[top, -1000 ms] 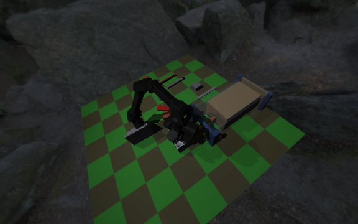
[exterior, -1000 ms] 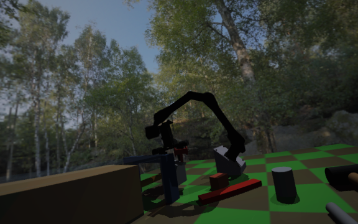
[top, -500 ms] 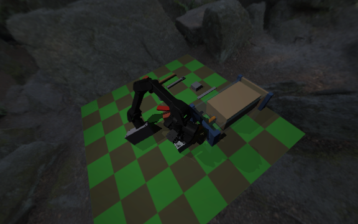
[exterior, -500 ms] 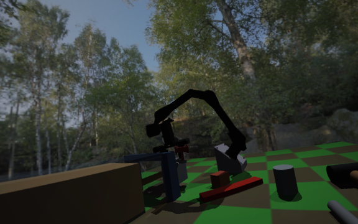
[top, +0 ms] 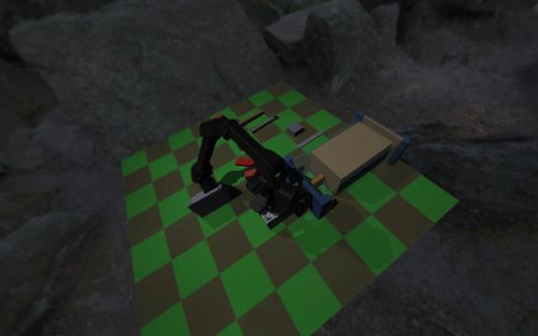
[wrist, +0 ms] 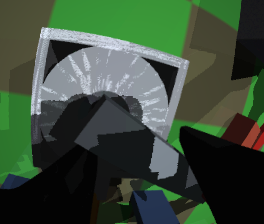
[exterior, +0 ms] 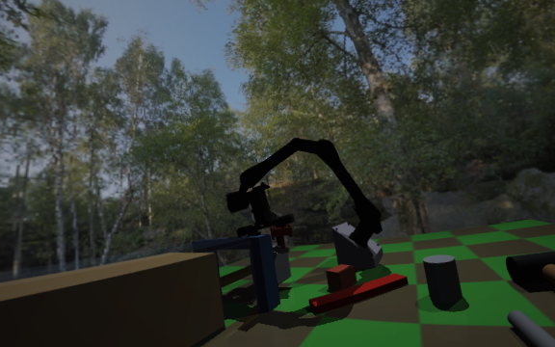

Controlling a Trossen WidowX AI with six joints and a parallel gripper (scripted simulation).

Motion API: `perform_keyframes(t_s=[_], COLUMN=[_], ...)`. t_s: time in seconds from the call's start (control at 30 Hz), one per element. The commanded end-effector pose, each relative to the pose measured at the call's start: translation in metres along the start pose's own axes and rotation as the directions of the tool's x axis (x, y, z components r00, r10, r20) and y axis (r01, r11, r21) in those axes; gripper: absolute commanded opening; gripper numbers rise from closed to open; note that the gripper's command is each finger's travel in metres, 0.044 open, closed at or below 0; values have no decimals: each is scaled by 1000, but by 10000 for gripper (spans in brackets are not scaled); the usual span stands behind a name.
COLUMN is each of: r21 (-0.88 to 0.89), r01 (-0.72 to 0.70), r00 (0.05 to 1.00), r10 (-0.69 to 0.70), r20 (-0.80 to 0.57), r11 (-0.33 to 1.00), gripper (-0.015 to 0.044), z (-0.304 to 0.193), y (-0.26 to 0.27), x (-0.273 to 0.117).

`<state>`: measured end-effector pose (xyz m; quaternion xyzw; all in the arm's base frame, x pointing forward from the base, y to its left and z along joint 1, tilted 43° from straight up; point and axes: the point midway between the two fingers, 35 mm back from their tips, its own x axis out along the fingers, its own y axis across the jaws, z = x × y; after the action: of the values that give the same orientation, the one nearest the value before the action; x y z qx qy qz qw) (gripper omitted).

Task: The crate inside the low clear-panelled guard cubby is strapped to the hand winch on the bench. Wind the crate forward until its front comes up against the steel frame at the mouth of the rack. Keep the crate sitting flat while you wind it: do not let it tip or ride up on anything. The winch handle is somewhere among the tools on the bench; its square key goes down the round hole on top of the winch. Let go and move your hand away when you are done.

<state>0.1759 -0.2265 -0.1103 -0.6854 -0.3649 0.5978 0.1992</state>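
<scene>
The grey winch (top: 274, 220) (exterior: 282, 266) (wrist: 73, 82) is a box with a round disc on top. My gripper (top: 264, 209) (exterior: 265, 226) (wrist: 139, 138) is low over it, shut on the winch handle, a grey bar in the wrist view (wrist: 115, 137). One end of the bar lies over the disc's centre; fingers and shadow hide how its key sits. The tan-topped crate (top: 353, 142) (exterior: 128, 294) looks flat inside the clear-panelled cubby. A gap shows between its front and the blue steel frame (top: 317, 198) (exterior: 263, 275). An orange piece (top: 318, 179) lies in that gap.
A red bar (top: 245, 162) (exterior: 359, 292) and a red-brown block (top: 250, 173) (exterior: 340, 279) lie near the arm base (top: 208, 201) (exterior: 355, 255). A grey cylinder (exterior: 443, 281), a mallet (exterior: 542, 267) and a grey rod (exterior: 533, 328) are farther along. Blue posts (top: 399, 151) stand at the cubby's far end.
</scene>
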Motion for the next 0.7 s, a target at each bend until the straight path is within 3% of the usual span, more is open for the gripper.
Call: perform_keyframes(t_s=[0.0, 0.67], r21=[170, 260], r01=[2, 9], r00=[999, 998], r10=[6, 7], r20=[-47, -59], r11=[986, 965], gripper=[0, 0], z=[-2, -2], y=[5, 6], x=[3, 3])
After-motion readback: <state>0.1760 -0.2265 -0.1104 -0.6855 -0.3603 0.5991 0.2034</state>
